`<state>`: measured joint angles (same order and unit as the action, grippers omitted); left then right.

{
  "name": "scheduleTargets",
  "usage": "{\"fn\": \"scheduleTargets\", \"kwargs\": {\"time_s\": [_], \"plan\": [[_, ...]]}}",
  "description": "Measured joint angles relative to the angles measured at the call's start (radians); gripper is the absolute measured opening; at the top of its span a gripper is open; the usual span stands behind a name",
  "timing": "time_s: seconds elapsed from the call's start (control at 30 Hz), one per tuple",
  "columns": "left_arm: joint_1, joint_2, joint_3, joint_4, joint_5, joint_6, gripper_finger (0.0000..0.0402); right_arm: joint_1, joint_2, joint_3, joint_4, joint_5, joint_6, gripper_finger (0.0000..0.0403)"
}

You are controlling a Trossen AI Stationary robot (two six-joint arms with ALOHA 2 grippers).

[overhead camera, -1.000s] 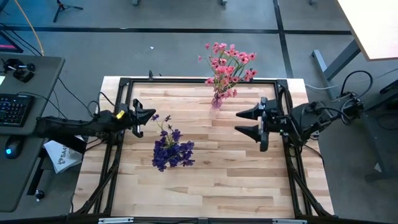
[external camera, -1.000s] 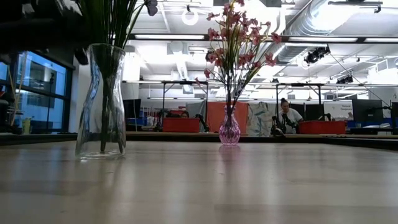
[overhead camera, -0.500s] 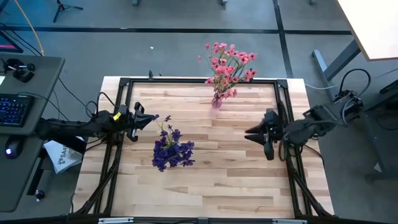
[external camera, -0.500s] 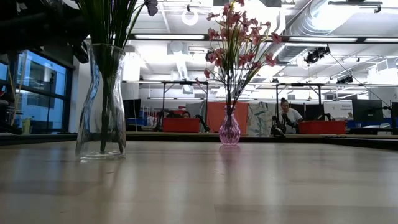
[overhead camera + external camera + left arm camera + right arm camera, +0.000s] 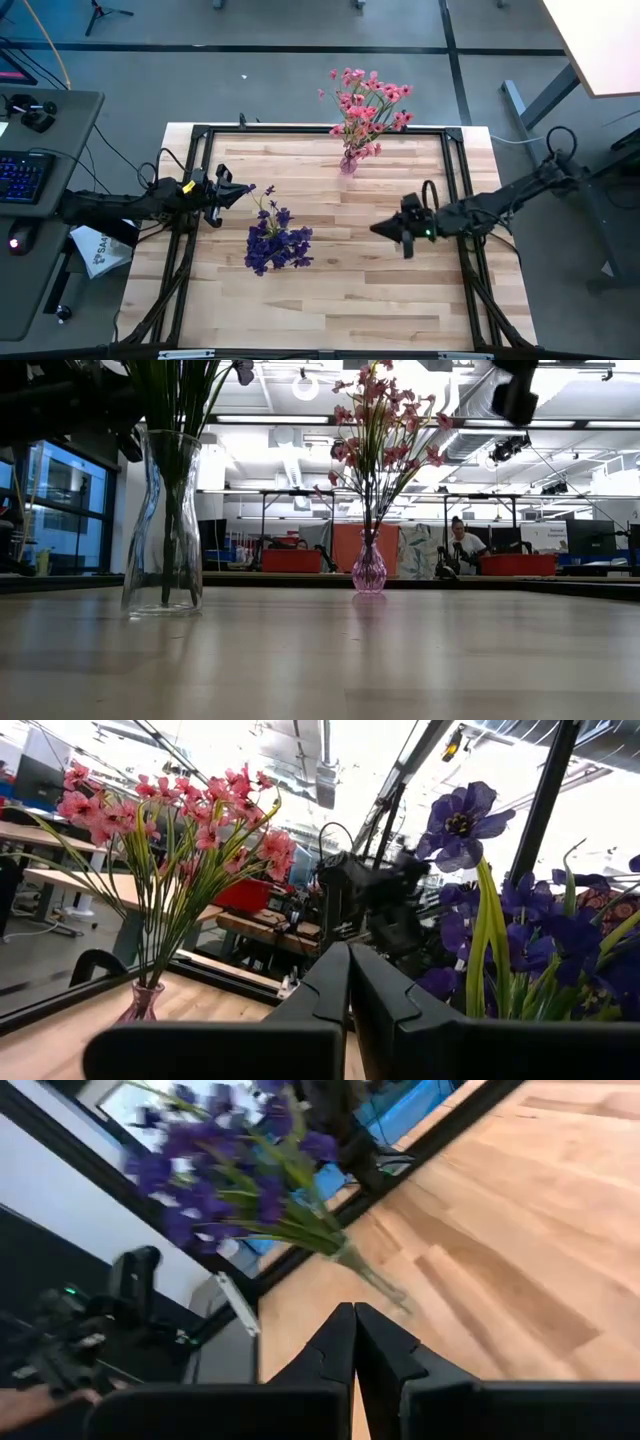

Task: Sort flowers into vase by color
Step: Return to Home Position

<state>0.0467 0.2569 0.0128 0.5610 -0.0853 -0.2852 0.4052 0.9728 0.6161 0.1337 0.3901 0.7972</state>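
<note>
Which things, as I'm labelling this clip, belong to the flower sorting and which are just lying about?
Job:
purple flowers in the clear vase
pink flowers in the pink vase
left gripper, shut, beside the purple flowers
right gripper, shut, over the table

Lying about:
keyboard on the side desk
white packet beside the table
red bins and a person in the room behind

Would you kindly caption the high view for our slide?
Purple flowers and pink flowers stand sorted on the table; left gripper and right gripper empty, jaws shut.

Clear vase (image 5: 160, 525) holds green stems (image 5: 176, 405); pink flowers (image 5: 381, 422) fill pink vase (image 5: 369, 573).
</note>
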Motion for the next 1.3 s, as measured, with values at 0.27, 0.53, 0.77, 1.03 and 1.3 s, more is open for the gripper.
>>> {"fn": "scheduleTargets", "kwargs": {"time_s": [0.27, 0.53, 0.77, 1.03, 1.3], "plan": [[0.0, 0.0, 0.0, 0.0, 0.0, 0.0, 0.0001, -0.354, -0.111, -0.043, -0.075, -0.377, -0.218, 0.0001], [0.0, 0.0, 0.0, 0.0, 0.0, 0.0, 0.0001, -0.449, -0.336, -0.043, -0.382, -0.428, -0.412, 0.0002], [0.0, 0.0, 0.0, 0.0, 0.0, 0.0, 0.0001, -0.397, -0.524, -0.044, -0.493, -0.429, -0.482, 0.0002], [0.0, 0.0, 0.0, 0.0, 0.0, 0.0, 0.0001, -0.356, -0.686, -0.284, -0.21, -0.429, -0.44, 0.0002], [0.0, 0.0, 0.0, 0.0, 0.0, 0.0, 0.0001, -0.356, -0.819, -0.41, -0.176, -0.473, -0.464, 0.0001]]}}
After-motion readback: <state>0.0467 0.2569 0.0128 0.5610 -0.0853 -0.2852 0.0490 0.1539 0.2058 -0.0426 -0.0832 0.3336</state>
